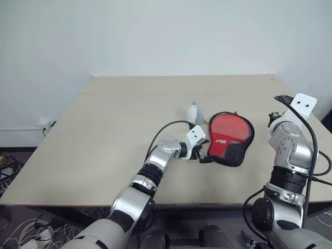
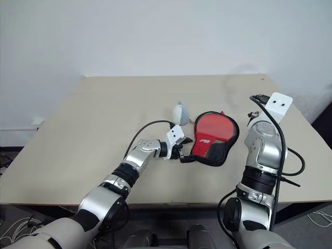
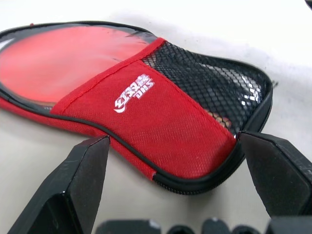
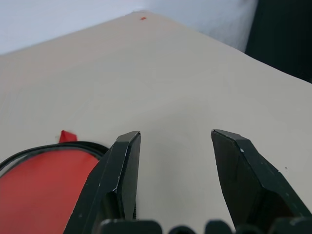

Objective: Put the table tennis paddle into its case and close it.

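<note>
Two claws are in view over a beige table (image 1: 104, 135). The case (image 1: 228, 139) lies flat on the table, right of centre, red outside with black edging. Its round end points toward the far side and its narrow handle end toward the near side. A black mesh patch (image 3: 209, 78) and a white logo (image 3: 134, 91) sit on the narrow end. The zip edge reads as closed all round. A red round face shows through the clear window at the wide end of the case; the table tennis paddle cannot be told apart from the cover itself.

Left claw (image 3: 175, 165): released, fingers (image 3: 78, 180) spread wide, one on each side of the narrow end of the case, just beside it. Contact cannot be confirmed.

Right claw (image 4: 170, 180): partly spread, grasping nothing, raised above bare table to the right of the case, well apart from the left claw.

One small pale grey-white object (image 1: 195, 111) lies on the table just beyond the case on its far left.
</note>
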Available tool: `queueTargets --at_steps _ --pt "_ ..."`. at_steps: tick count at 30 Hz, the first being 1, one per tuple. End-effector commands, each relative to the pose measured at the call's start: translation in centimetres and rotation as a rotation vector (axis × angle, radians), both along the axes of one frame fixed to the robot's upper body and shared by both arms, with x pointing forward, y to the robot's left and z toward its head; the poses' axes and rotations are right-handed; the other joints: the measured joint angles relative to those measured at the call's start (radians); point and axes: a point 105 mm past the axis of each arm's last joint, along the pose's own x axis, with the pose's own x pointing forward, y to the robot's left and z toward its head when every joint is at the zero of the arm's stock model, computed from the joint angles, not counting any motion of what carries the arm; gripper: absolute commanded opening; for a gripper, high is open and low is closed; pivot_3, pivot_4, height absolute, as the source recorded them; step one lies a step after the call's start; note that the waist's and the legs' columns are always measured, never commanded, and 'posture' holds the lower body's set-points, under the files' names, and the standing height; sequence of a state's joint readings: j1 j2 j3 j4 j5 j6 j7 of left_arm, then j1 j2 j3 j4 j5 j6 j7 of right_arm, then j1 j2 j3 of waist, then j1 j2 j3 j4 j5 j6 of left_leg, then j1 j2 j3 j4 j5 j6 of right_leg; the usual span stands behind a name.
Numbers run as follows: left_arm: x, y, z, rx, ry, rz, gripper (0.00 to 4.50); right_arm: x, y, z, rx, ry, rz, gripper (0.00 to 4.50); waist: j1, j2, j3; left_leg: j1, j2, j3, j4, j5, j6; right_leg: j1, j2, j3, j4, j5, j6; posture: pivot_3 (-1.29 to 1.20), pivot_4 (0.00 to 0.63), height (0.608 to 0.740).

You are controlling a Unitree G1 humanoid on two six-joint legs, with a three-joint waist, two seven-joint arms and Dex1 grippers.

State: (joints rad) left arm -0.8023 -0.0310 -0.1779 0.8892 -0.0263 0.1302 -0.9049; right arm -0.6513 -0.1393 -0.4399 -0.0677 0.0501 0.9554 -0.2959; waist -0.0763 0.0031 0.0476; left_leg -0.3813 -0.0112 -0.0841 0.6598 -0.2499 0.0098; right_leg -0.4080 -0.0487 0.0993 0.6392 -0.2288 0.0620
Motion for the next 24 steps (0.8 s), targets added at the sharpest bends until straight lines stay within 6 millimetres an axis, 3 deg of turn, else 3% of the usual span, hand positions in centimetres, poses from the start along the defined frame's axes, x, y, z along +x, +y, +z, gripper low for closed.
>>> queueTargets --at_steps 1,7,16,24 --pt "1.4 0.4 3.1 -0.133 0.091 0.074 4.50 0.2 0.7 1.0 -0.007 -0.045 0.036 2.48 0.000 0.000 0.000 0.000 0.000 0.000 0.000 0.000 0.000 0.000 0.000 0.000 0.000 0.000 0.000 0.00 0.000 0.740" --pt "2.2 1.5 3.8 -0.272 0.374 0.208 4.50 0.3 1.6 0.1 0.008 -0.031 0.061 2.48 0.000 0.000 0.000 0.000 0.000 0.000 0.000 0.000 0.000 0.000 0.000 0.000 0.000 0.000 0.000 0.00 0.000 0.740" --pt "1.2 1.8 3.6 -0.344 0.728 0.270 4.50 0.3 2.3 -0.4 -0.033 -0.009 0.117 2.48 -0.001 0.000 0.000 0.000 0.000 -0.001 0.000 0.000 0.000 0.000 0.000 0.000 0.000 0.000 0.000 0.00 0.000 0.740" --pt "0.6 1.5 2.9 -0.351 0.888 0.313 4.50 0.3 2.4 -0.6 -0.033 -0.012 0.116 2.48 -0.001 0.000 0.000 0.001 0.000 -0.001 0.000 0.000 0.000 0.000 0.000 -0.001 0.000 0.000 0.000 0.00 0.000 0.740"
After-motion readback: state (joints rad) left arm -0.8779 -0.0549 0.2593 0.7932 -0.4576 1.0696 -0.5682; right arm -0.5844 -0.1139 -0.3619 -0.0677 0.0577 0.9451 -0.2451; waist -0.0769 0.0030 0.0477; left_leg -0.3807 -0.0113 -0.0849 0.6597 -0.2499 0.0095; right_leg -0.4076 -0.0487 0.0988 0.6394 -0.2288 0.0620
